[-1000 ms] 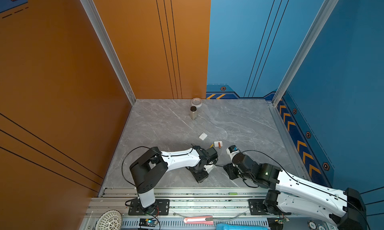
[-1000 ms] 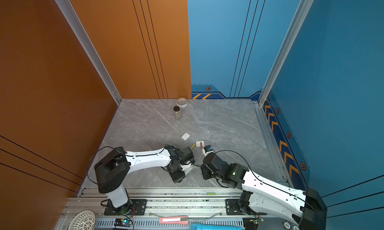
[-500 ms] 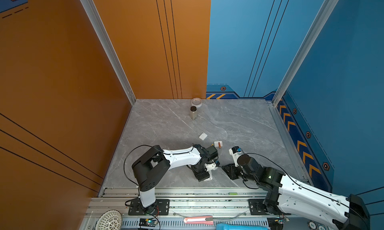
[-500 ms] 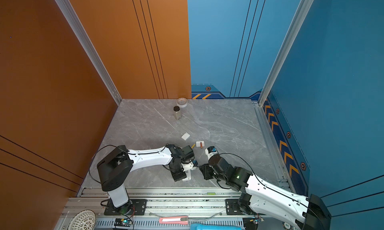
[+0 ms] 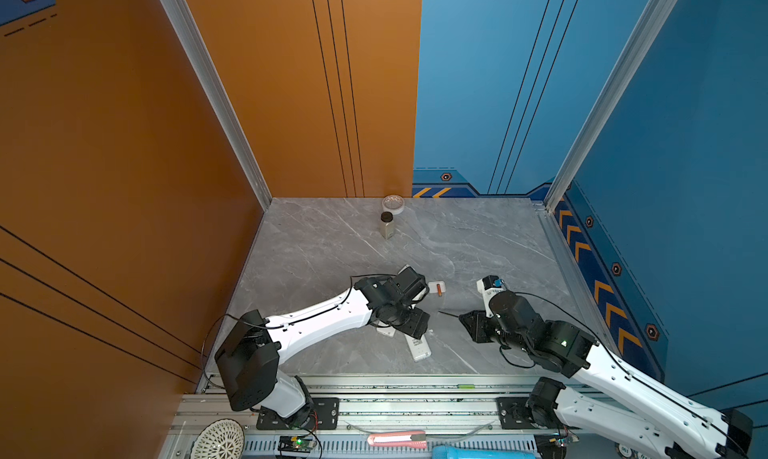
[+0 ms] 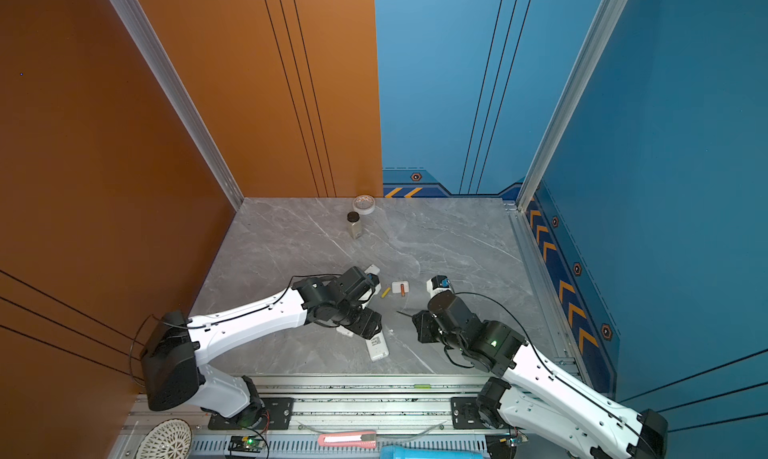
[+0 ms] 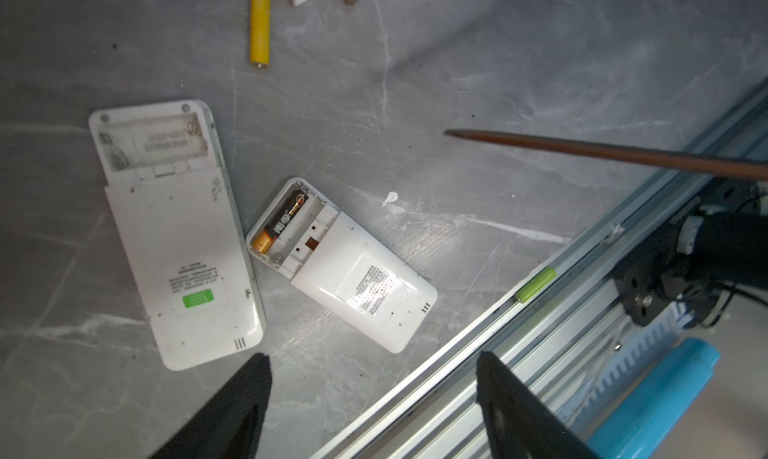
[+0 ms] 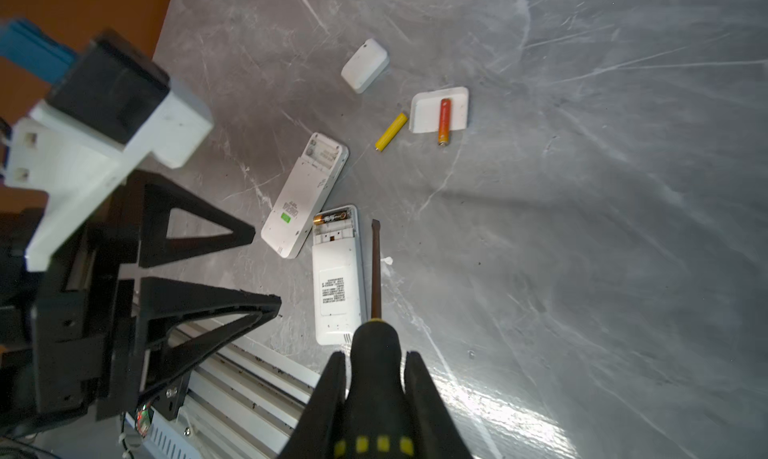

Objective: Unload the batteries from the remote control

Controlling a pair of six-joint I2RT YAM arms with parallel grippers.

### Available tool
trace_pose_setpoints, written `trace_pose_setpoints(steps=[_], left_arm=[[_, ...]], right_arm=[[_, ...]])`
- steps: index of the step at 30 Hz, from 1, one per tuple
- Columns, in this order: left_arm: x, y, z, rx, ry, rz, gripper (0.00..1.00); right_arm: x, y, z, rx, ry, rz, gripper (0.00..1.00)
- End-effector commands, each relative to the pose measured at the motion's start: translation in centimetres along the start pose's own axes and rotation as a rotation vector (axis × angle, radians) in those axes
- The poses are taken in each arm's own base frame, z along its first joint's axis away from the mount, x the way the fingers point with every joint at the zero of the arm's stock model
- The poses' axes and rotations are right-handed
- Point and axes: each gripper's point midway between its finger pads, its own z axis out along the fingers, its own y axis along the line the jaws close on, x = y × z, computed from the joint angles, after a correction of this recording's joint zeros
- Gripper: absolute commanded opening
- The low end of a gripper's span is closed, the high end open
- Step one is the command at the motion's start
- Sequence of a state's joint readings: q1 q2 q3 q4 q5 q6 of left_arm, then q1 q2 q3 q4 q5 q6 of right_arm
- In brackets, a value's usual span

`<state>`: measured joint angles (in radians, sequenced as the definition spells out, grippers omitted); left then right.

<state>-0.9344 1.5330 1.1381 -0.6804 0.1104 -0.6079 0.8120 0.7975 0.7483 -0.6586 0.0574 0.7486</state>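
the batteries lie in three places on the grey bench [image 5: 332, 249], read here from the near rail [image 5: 374, 382] outward. nearest, the shorter white remote control [image 7: 357, 282] lies back up with its cover off. one black-and-gold cell [image 7: 282, 224] sits in the bay at its far end, crosswise to the remote's length, and the slot beside it is empty.

the left end effector [image 7: 372, 355] hovers right over this remote with its jaws spread wide and nothing between them, so in both top views it hides the bay. the right end effector [image 8: 376, 355] is clamped on the black-and-yellow handle of a screwdriver [image 8: 376, 266], whose shaft points toward the left arm. in the right wrist view the blade runs alongside the remote with its tip about level with the bay. it looks raised off the bench, though how high cannot be told.

a longer remote [image 7: 178, 236] lies on the left arm's side, touching the short one or nearly so, its bay empty. beyond them a yellow battery [image 8: 391, 131] lies loose on the bench. next to it an orange-red battery [image 8: 444, 121] rests across a detached white cover [image 8: 424, 112], with a second cover [image 8: 365, 64] a little farther on. by the far wall stand a bottle [image 5: 387, 225] and a tape roll [image 5: 393, 204], well apart from the work.

the seated cell looks like the step left. the left arm is nearer, directly above, but the cell is recessed, so the blade probably has to come down at one end and lever it up first.
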Motion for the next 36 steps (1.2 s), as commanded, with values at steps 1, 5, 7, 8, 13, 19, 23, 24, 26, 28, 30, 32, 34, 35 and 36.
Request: trace_pose_setpoints(steps=[1,5,7,8,13,19,23,24,26,28,30,32,34,35,36], left_arm=[[2.0,-0.2,1.3,-0.059,0.114,-0.406,0.8],[4.9,0.3,3.3,-0.18,0.189,-0.589,0.81],[5.5,-0.2,4.0,-0.211,0.19,-0.618,0.8],[5.7,-0.3,4.3,-0.226,0.186,-0.632,0.8],[6.4,-0.3,6.0,-0.288,0.198,-0.669,0.81],[5.8,-0.4,7.6,-0.337,0.163,-0.663,0.8],[5.1,0.1,8.4,-0.371,0.136,-0.648,0.78],[5.1,0.5,8.6,-0.392,0.137,-0.642,0.77],[5.5,0.9,9.2,-0.416,0.148,-0.636,0.71],[6.0,1.2,9.3,-0.427,0.154,-0.618,0.6],[6.0,1.4,9.0,-0.426,0.146,-0.577,0.42],[5.7,1.3,8.7,-0.411,0.157,-0.509,0.29],[5.1,0.9,8.3,-0.381,0.164,-0.407,0.19],[4.6,0.6,8.0,-0.361,0.166,-0.323,0.15],[4.2,0.2,7.8,-0.341,0.171,-0.255,0.12]], right_arm=[[-1.6,-1.3,-1.6,0.072,-0.025,0.006,0.0],[-3.7,-1.5,-2.1,0.053,-0.027,0.01,0.0],[-4.3,-1.6,-1.9,0.045,-0.019,0.005,0.0],[-4.7,-1.6,-1.9,0.034,-0.017,0.006,0.0],[-6.6,-0.9,-2.0,-0.035,-0.042,0.004,0.0],[-7.0,-0.6,-2.3,-0.067,-0.046,-0.014,0.0],[-6.7,-0.6,-2.3,-0.084,-0.045,-0.018,0.0],[-6.6,-0.6,-2.2,-0.085,-0.043,-0.017,0.0],[-6.4,-0.7,-2.2,-0.083,-0.042,-0.016,0.0],[-6.3,-1.1,-2.2,-0.069,-0.042,-0.017,0.0],[-6.0,-2.0,-2.3,-0.033,-0.04,-0.011,0.0],[-5.4,-2.9,-2.2,-0.007,-0.011,0.012,0.0],[-4.9,-3.7,-2.4,0.031,0.012,0.026,0.0],[-4.5,-4.4,-2.6,0.065,0.025,0.032,0.0],[-3.9,-5.1,-2.8,0.103,0.046,0.041,0.0]])
